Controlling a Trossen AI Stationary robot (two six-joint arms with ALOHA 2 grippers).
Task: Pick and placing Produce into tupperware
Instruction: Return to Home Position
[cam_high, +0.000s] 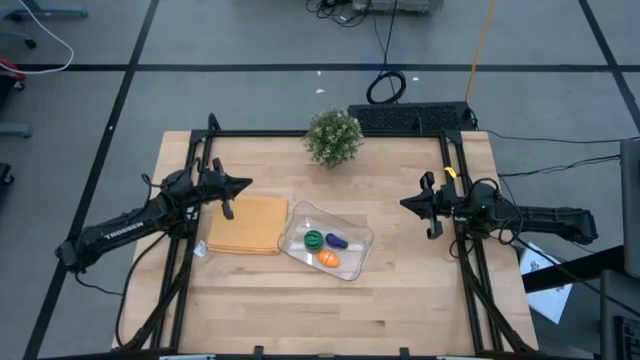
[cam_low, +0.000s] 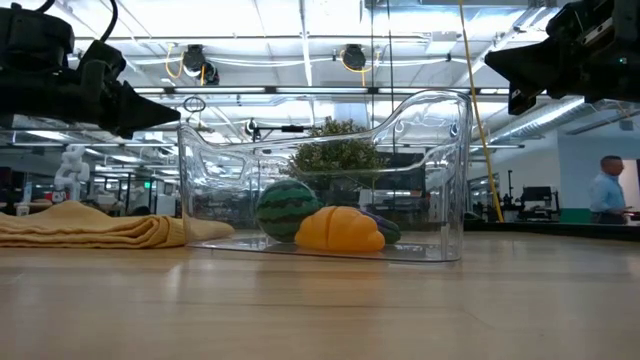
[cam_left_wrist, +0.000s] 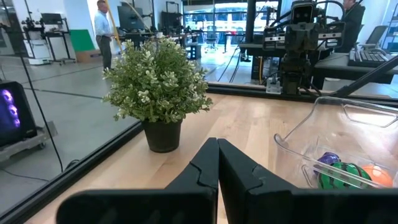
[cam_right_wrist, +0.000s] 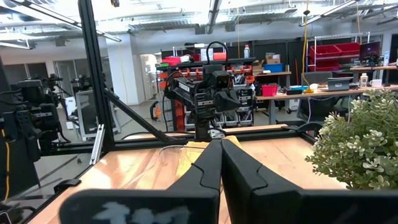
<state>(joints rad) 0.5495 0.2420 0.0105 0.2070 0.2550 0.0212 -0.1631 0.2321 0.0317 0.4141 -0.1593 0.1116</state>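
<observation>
The clear tupperware (cam_high: 352, 237) stands on the table's middle, and inside it lie the round green piece (cam_high: 313, 239), the purple piece (cam_high: 336, 241) and the orange piece (cam_high: 329, 260). In the low view the green piece (cam_low: 287, 208) and orange piece (cam_low: 338, 229) rest on the container's floor. My left gripper (cam_high: 246, 184) hovers shut at the table's left, above the mat's far corner. My right gripper (cam_high: 404, 203) hovers shut at the table's right. Both hold nothing.
A tan-yellow mat (cam_high: 247, 224) lies just left of the tupperware. A bushy potted plant (cam_high: 333, 137) stands at the far middle edge. A black frame (cam_high: 447, 150) borders the table. Bare wood spreads along the near side (cam_high: 330, 315).
</observation>
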